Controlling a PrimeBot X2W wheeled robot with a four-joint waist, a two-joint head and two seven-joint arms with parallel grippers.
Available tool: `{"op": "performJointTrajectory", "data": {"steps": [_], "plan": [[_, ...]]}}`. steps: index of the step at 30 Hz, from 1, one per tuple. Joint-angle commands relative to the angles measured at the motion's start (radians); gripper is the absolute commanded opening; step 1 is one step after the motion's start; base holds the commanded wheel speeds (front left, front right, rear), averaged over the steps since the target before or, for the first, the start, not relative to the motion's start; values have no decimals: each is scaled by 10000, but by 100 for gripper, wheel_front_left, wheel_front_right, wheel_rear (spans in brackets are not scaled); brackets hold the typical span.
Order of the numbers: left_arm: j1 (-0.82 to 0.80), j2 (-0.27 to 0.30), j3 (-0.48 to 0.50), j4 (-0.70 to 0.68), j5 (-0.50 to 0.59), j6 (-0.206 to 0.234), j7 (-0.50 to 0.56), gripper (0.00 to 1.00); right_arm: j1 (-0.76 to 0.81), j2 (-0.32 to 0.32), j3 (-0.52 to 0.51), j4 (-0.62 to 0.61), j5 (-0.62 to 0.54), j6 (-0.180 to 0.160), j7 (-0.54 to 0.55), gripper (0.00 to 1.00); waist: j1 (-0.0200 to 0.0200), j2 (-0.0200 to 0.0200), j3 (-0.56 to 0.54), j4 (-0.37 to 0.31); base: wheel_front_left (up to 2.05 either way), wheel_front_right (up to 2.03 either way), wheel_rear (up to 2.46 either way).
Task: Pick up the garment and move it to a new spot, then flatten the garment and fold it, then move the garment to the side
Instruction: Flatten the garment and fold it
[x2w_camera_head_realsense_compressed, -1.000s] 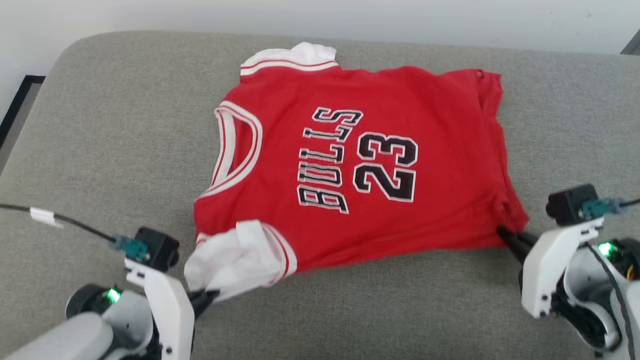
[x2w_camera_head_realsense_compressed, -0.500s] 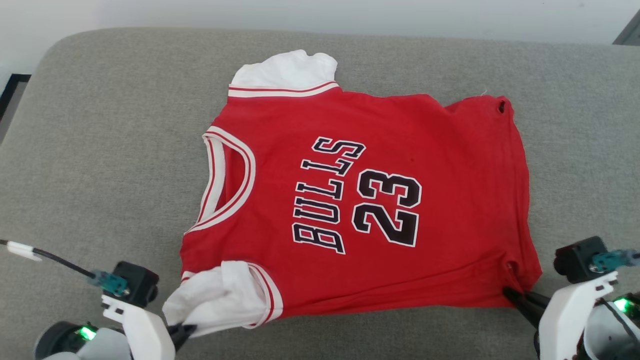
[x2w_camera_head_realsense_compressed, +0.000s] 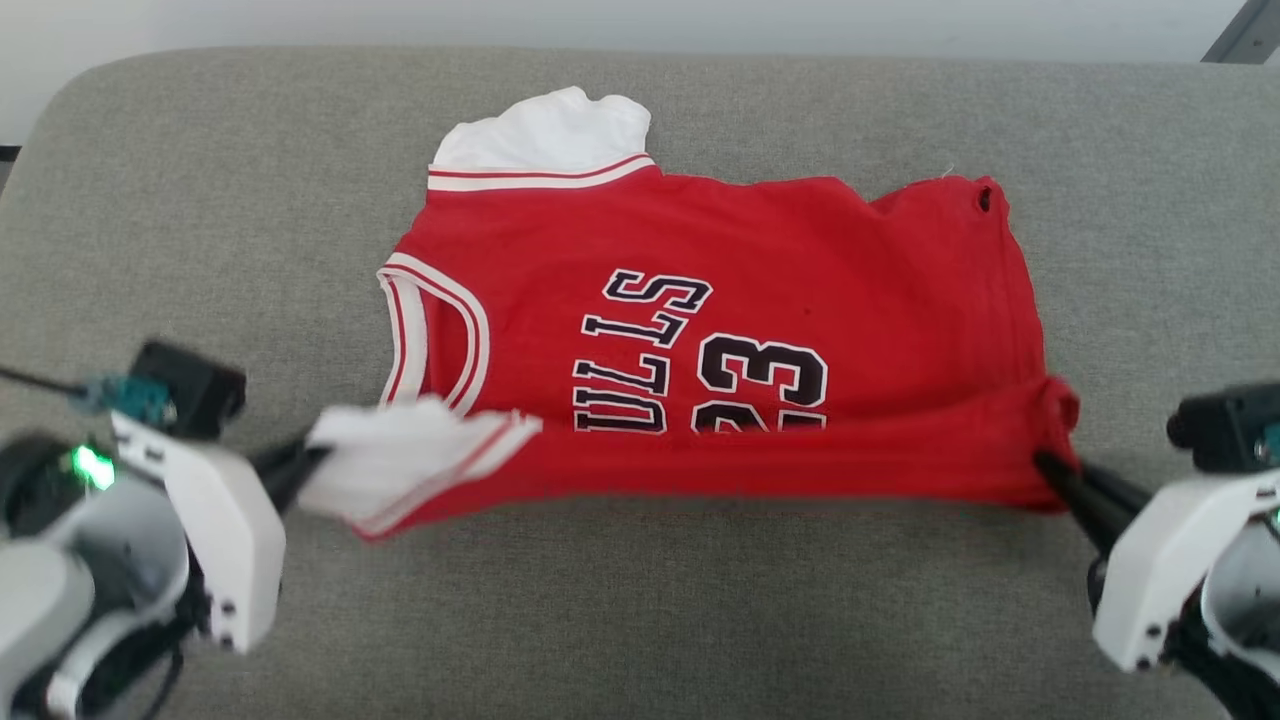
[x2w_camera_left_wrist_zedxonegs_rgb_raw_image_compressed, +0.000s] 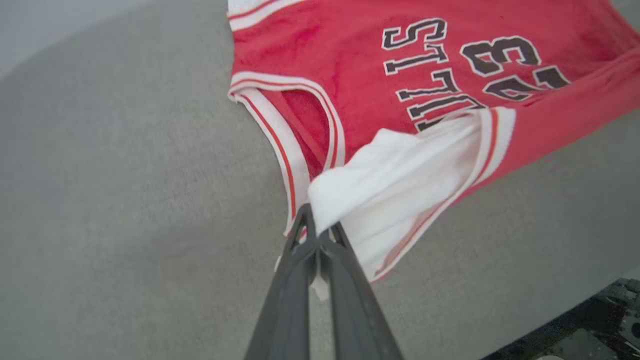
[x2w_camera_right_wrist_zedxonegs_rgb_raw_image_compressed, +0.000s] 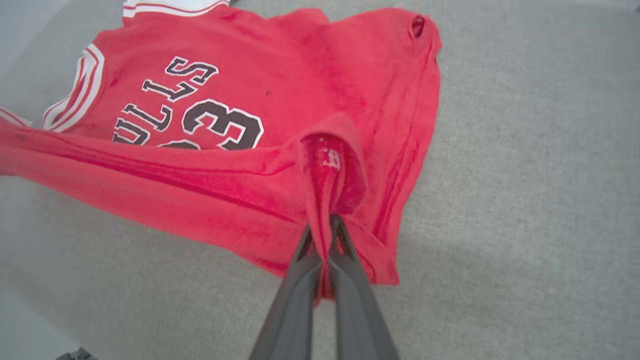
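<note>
Our left claw (x2w_camera_head_realsense_compressed: 305, 458) grips the white sleeve (x2w_camera_head_realsense_compressed: 400, 450), right claw (x2w_camera_head_realsense_compressed: 1048, 462) the hem (x2w_camera_head_realsense_compressed: 1050, 405) of the soft red jersey garment (x2w_camera_head_realsense_compressed: 700, 230) — near edge raised, apparently mid-fold; moving aside remains.

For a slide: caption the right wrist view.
The right gripper pinches a corner of the red garment, lifted off the grey cushion.

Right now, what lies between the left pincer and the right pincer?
In the head view, the raised near edge of the garment spans between them: the left pincer grips its white sleeve, the right pincer its red corner.
</note>
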Motion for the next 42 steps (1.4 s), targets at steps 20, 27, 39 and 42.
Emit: {"op": "performJointTrajectory", "data": {"steps": [20, 27, 39, 42], "plan": [[-4601, -3649, -609, 6974, 1700, -3556, -34, 0, -4011, 1374, -232, 3883, -2076, -5, -805, 0, -1, -1, 1023, -327, 0, 0, 0], [-5043, -4633, -1106, 9013, 1033, -3687, 194, 1, -4834, 1495, 124, 5199, -2380, -5, -1280, 0, -1, -1, 1360, -462, 0, 0, 0], [-5648, -4582, -1420, 9736, -563, -3689, 574, 100, -5148, 1697, 158, 5726, -2563, -4, -1448, 100, -1, -1, 1308, -404, 0, 0, 0], [-5633, -4268, -1447, 9459, -751, -3689, 814, 100, -4979, 1725, 12, 5241, -2423, -4, -1549, 100, -1, -1, 1192, -349, 0, 0, 0]]}}
